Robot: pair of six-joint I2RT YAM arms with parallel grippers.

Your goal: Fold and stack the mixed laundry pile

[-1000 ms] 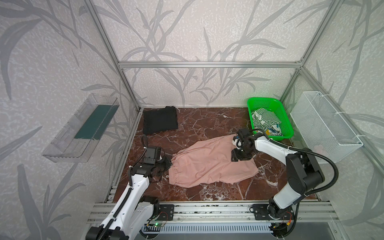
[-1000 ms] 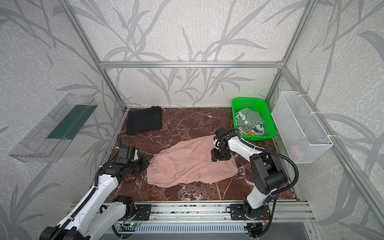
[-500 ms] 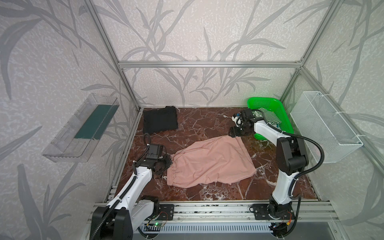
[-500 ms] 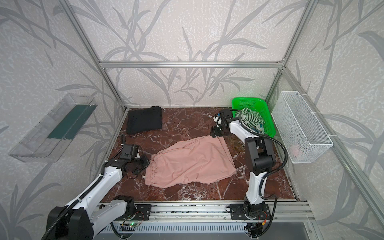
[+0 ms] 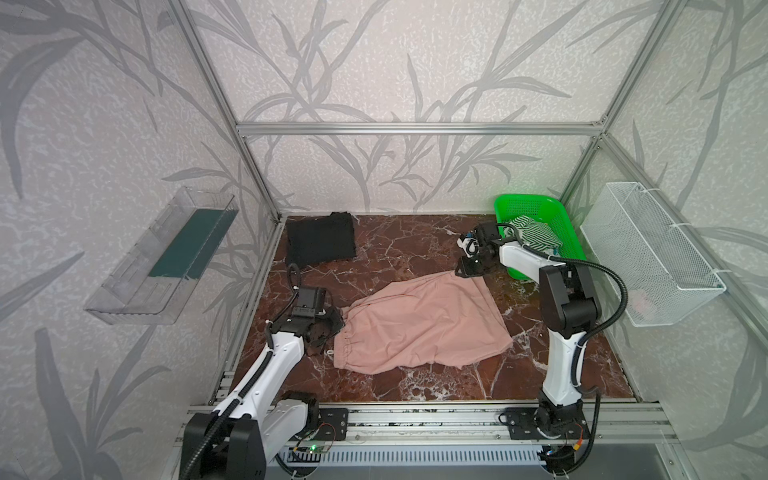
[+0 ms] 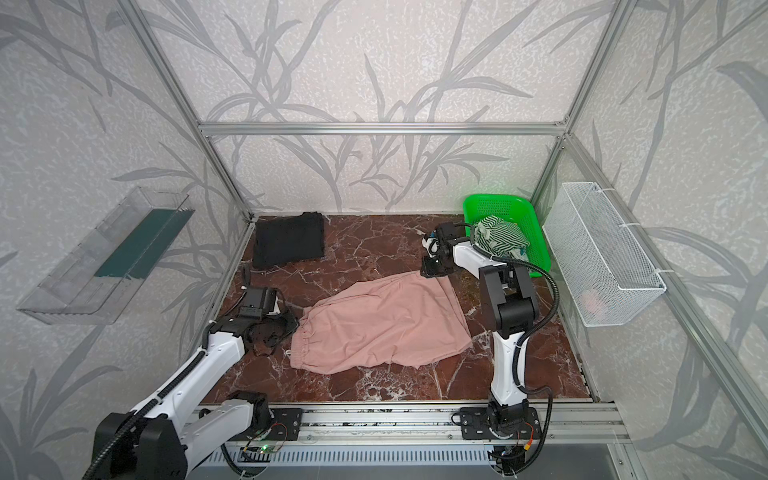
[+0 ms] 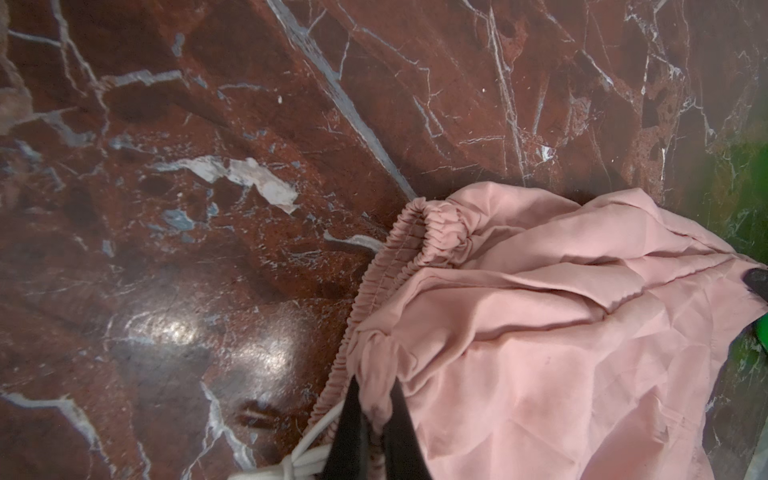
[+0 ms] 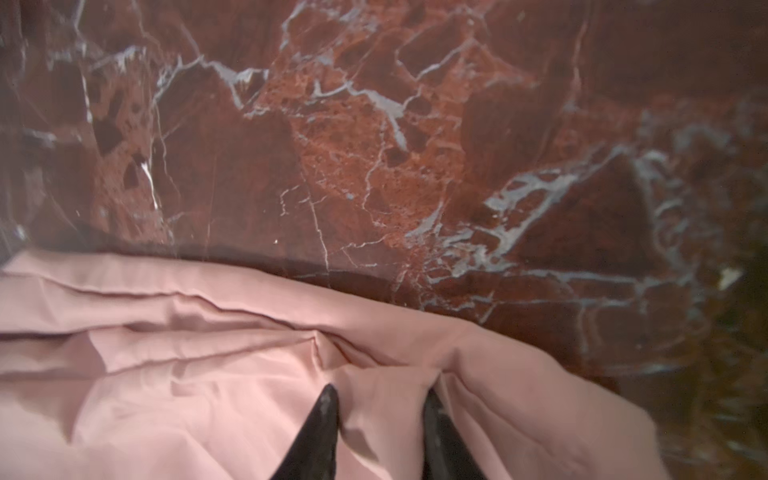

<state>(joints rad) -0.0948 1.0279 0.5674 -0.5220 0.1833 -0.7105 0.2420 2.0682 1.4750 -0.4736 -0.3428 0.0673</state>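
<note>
Across the middle of the marble table (image 5: 415,245) lie the dusty-pink drawstring shorts (image 5: 424,324), spread almost flat, with the waistband to the left and the leg hems to the right. At the near-left end the left gripper (image 7: 374,384) is closed tight on a pinch of cloth just inside the gathered waistband, beside the white drawstring (image 7: 291,463). At the far-right corner the right gripper (image 8: 380,395) is down on the cloth, its jaws a narrow gap apart with a ridge of pink between them; whether it has a hold cannot be told. The fabric looks thin, light and limp, and probably a little slick on the polished stone, so it will likely sag and slide wherever it is unsupported. The elastic waistband and the hemmed corners look like the firmest places to grip, taking both layers together. The black T-shirt (image 5: 322,243) lies folded at the far left, and the green-and-white striped cloth (image 5: 534,232) sits in the green basket (image 5: 528,199) at the far right.
</note>
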